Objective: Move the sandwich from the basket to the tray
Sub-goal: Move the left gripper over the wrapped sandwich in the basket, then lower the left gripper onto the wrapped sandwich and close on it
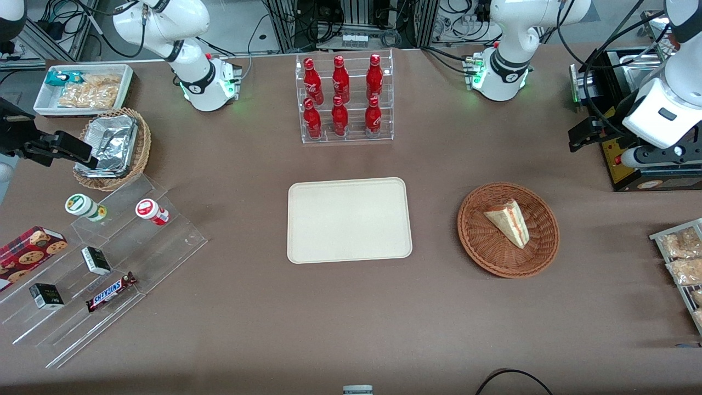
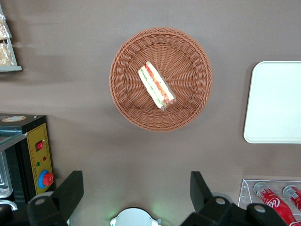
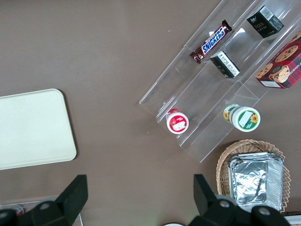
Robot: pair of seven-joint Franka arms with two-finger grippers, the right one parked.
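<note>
The sandwich (image 1: 510,221) (image 2: 156,85), a pale wedge with red, yellow and green filling along its edge, lies in the round reddish-brown wicker basket (image 1: 482,247) (image 2: 188,70). The cream rectangular tray (image 1: 349,219) (image 2: 275,101) (image 3: 33,127) sits bare at the table's middle, beside the basket toward the parked arm's end. My left gripper (image 1: 582,136) (image 2: 135,188) hangs high above the table, farther from the front camera than the basket and toward the working arm's end. It is open, its black fingers (image 2: 70,190) wide apart with nothing between them.
A clear rack of red bottles (image 1: 344,99) stands farther back than the tray. A black box with a red button (image 1: 630,164) (image 2: 37,160) sits under the gripper. A wire rack of snack packets (image 1: 680,258) is at the working arm's end. A stepped acrylic stand (image 1: 98,263) is at the parked arm's end.
</note>
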